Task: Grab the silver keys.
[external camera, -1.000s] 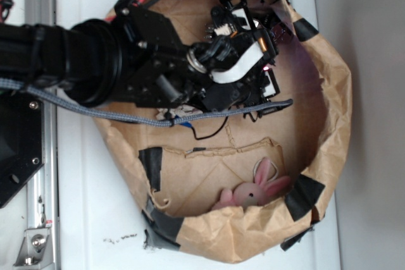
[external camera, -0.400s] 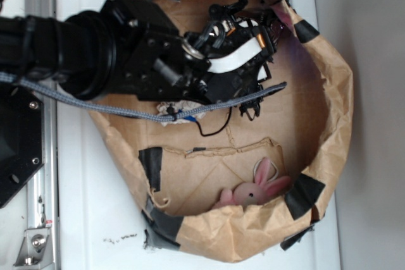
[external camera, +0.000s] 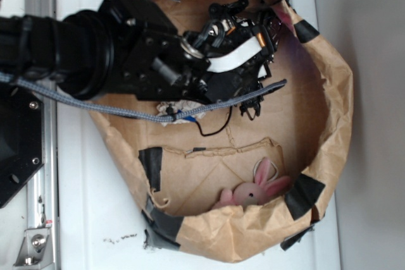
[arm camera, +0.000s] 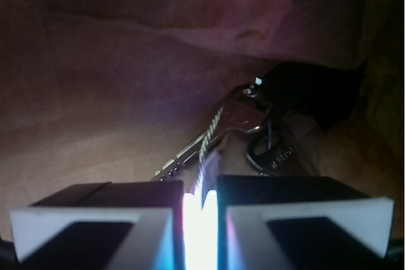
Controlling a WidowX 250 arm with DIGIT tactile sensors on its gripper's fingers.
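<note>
White-edged, dark block fingers [arm camera: 95, 222] of the black robot gripper [arm camera: 200, 210] fill the foreground of the wrist view, drawn nearly together with only a narrow bright slit between them. A thin braided key cord is seen entering that slit, so the fingers are judged to be clamped on the silver keys [arm camera: 237, 121], a small bunch of shiny metal keys on a ring with dark clip parts. The bunch lies on the brown paper floor just beyond the fingertips, against the wall of the crumpled brown paper bag [external camera: 329, 93]. The keys are judged stiff, light and slippery; loose members may swing on the ring. Hold is best taken across a flat blade or head. In the exterior view, a pink plush bunny [external camera: 256, 189] lies well apart at the opposite side.
</note>
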